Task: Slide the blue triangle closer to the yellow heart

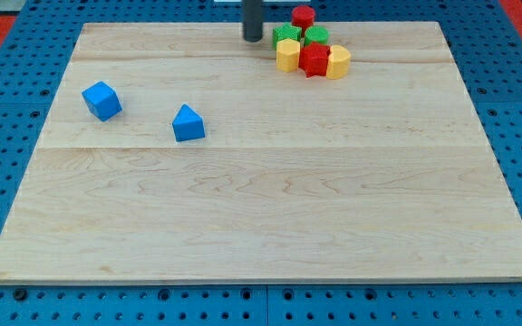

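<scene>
The largest risk, I think, comes from the crowded cluster at the view's top. The yellow heart [287, 54] sits on the right edge of this group, touching a red block [314, 60] and very near a green block [285, 35]. If the blue triangle [188, 123] is pushed too strongly toward it, it can hit the heart and scatter the neighbours. A second risk: the triangle has slanted sides, so a push that is not through its centre will probably turn it and let it slip away sideways.

My tip [253, 39] carries nothing, being a bare rod, and touches no block. It stands near the top edge, just left of the cluster and well apart from the triangle, which lies alone left of centre. To get behind the triangle it must pass around it, not across it.

The wooden board [270, 226] is pale, smooth, with fine grain and long seams. The blocks look like painted, matte solids. A blue cube [101, 100] lies further left; another yellow block [338, 62], a second green block [316, 37] and a red cylinder [303, 16] complete the cluster
</scene>
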Available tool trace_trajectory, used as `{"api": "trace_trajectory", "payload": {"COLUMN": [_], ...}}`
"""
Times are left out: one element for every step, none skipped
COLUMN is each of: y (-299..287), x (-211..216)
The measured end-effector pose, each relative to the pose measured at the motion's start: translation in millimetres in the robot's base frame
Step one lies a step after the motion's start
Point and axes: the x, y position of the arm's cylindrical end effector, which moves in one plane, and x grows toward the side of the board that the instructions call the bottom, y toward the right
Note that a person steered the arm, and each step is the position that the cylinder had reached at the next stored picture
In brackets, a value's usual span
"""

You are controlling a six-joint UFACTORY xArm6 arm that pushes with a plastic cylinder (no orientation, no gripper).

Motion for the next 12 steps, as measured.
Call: {"api": "trace_trajectory", "payload": {"y": [-38, -74, -83, -84, -72, -57, -43, -30, -8, 11, 40, 67], "x": [50, 104, 133, 167, 187, 193, 210, 226, 217, 210, 210, 204]}}
